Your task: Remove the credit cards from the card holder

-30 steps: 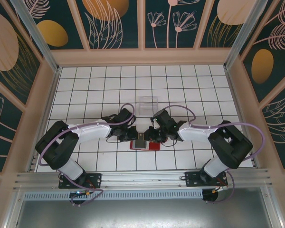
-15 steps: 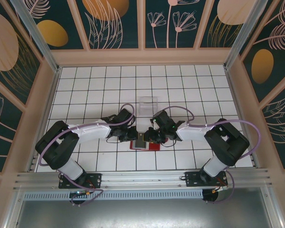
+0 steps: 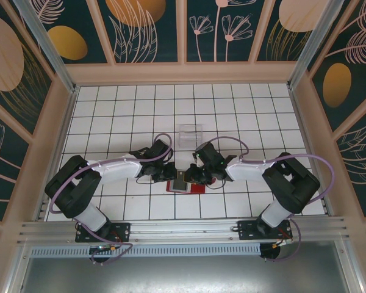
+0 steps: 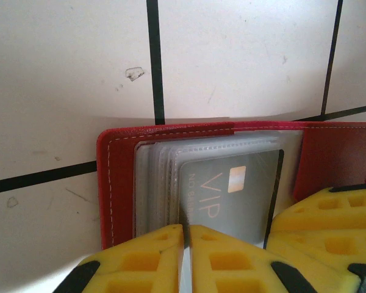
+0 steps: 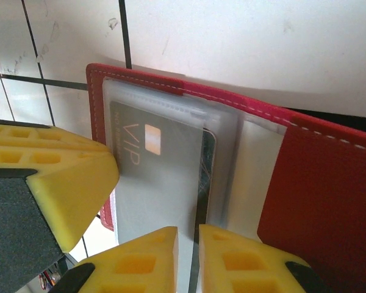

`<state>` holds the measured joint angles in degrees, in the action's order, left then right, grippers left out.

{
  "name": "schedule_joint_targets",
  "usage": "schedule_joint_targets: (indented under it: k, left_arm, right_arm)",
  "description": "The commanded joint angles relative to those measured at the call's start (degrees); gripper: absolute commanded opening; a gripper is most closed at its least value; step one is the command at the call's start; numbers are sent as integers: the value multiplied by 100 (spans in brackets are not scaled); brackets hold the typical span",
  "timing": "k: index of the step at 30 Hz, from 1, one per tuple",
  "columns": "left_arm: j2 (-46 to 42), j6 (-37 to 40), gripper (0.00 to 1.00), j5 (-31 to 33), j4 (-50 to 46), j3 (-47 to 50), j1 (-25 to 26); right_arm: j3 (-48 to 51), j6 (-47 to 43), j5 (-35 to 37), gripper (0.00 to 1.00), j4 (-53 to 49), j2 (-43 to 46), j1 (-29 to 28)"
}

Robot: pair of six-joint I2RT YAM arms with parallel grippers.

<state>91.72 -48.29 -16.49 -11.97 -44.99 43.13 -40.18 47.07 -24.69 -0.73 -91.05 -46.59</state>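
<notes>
The left gripper (image 4: 186,237) has its jaws drawn to a thin slit at the near edge of the grey credit card (image 4: 232,201) marked VIP; I cannot tell whether they pinch it. The right gripper (image 5: 194,238) has its jaws almost closed at the same card's edge, and its hold is equally unclear. The card sits in the clear pockets (image 4: 152,183) of the open red card holder (image 4: 119,183), flat on the worktop (image 3: 110,110). Both grippers crowd the holder, their fingers just beside each other. Open tiles surround them; a clear tray (image 3: 190,134) stands apart behind.
</notes>
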Motion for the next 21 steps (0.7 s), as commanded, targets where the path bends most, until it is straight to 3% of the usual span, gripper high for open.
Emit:
schedule_joint_targets:
  k: [1, 11, 21]
  left_arm:
    - [4, -53, 13, -26, -54, 142, -5]
    - [4, -48, 13, -30, -69, 122, 2]
    - [4, -43, 13, -25, -78, 122, 2]
  right_arm:
    - [-295, 40, 196, 16, -179, 160, -156]
    - [-300, 136, 414, 14, -267, 144, -213]
    - [-297, 174, 490, 20, -313, 33, -216]
